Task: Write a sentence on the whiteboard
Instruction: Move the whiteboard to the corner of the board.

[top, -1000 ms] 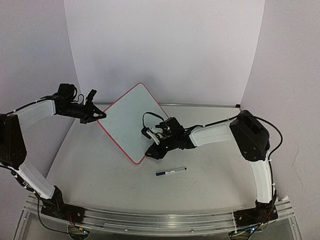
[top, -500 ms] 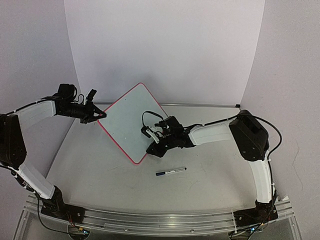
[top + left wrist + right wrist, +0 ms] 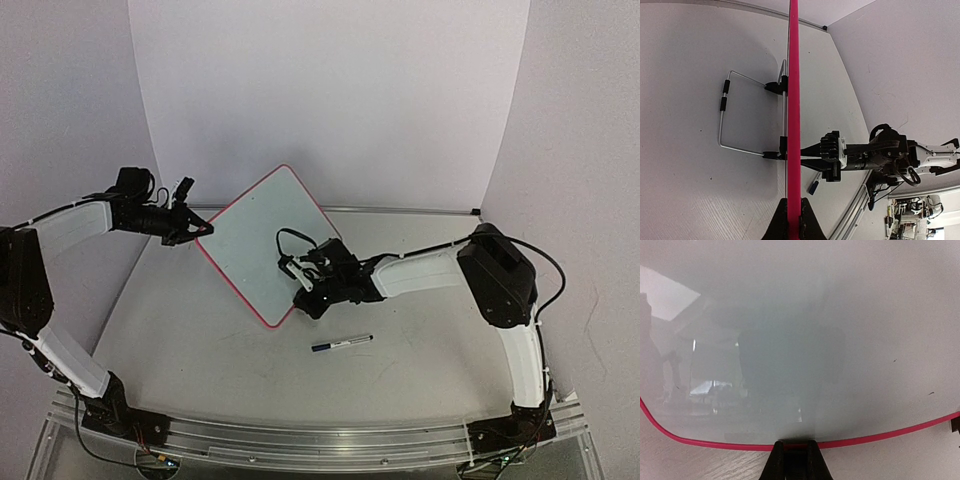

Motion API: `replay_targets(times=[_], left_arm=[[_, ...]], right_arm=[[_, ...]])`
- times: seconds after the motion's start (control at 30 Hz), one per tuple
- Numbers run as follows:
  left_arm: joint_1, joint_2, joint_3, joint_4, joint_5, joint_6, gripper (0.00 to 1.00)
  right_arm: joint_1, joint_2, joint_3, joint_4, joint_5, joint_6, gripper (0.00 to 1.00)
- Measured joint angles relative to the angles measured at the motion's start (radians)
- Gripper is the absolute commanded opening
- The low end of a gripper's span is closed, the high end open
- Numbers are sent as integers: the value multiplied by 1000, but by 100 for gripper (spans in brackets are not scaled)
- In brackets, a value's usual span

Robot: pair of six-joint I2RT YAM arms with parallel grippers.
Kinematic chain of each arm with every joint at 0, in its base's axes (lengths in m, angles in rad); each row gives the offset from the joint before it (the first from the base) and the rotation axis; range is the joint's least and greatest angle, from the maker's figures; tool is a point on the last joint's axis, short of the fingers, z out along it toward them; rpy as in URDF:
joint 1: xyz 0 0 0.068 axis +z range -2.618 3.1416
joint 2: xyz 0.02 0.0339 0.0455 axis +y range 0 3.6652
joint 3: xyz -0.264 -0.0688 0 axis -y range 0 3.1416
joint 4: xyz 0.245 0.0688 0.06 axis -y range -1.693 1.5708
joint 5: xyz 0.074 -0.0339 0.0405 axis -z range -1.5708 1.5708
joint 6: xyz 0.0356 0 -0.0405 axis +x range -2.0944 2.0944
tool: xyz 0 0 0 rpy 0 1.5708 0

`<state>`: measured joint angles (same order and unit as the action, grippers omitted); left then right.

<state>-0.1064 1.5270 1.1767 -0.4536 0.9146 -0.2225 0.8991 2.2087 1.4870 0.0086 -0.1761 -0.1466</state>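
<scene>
Okay, my left jaws pinch the whiteboard (image 3: 262,240) at its left corner; my right jaws grip its lower-right edge.

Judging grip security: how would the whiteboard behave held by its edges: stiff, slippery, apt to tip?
Probably stiff: the whiteboard looks straight edge-on in the left wrist view. Likely slippery: its glossy face shows reflections. Set down, its wire stand could prop it, but so thin a panel may tip easily.
</scene>
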Motion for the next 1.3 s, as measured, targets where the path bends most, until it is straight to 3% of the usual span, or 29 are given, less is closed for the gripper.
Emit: replay_targets(times=[0.3,0.6,0.8,0.87,1.03,1.3], left_arm=[[-36,53,58,39,7,61,0],[-62,149,163,10,39,106,1],[-64,236,243,-29,57,136,10],[-68,257,266,-45,49,140,17],[-97,322,300,-115,40,169,31],[-107,344,321,-210,13,255,57]], right_arm=[[113,-5,-14,-3,305,215,0],[175,-11,-17,-47,455,372,0],[195,-35,-17,-110,504,426,0],[199,-42,-17,-118,499,446,0],[218,-50,-23,-120,496,490,13],[219,-156,-96,-129,504,520,42]])
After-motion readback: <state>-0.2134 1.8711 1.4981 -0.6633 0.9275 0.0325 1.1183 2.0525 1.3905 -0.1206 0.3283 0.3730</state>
